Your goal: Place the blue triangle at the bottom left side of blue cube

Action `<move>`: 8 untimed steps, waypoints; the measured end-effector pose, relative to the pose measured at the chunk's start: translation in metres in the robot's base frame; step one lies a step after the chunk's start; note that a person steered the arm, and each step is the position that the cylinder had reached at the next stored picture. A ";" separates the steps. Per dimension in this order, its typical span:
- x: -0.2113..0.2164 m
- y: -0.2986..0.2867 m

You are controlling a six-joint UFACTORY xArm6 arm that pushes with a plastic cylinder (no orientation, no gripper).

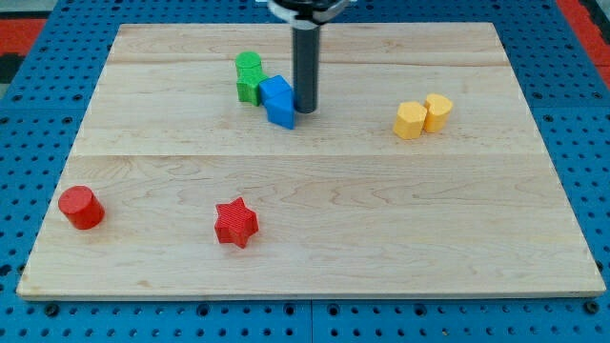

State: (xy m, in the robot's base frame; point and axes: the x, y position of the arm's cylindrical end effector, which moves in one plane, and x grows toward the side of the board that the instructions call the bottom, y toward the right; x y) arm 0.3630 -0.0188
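Solid blue block (279,101), my tip (305,110) touching

Green blocks (250,76), yellow blocks (423,116), red cylinder (81,207), red star (235,223)

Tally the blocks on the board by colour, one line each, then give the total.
Green blocks: 2, touching each other
Blue blocks: 2, pressed together, just left of my tip
Yellow blocks: 2, side by side
Red blocks: 2, a cylinder and a star
Total: 8
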 end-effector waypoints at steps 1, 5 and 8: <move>0.003 -0.036; 0.083 -0.019; 0.034 -0.086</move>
State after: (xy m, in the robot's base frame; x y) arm 0.3967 -0.1044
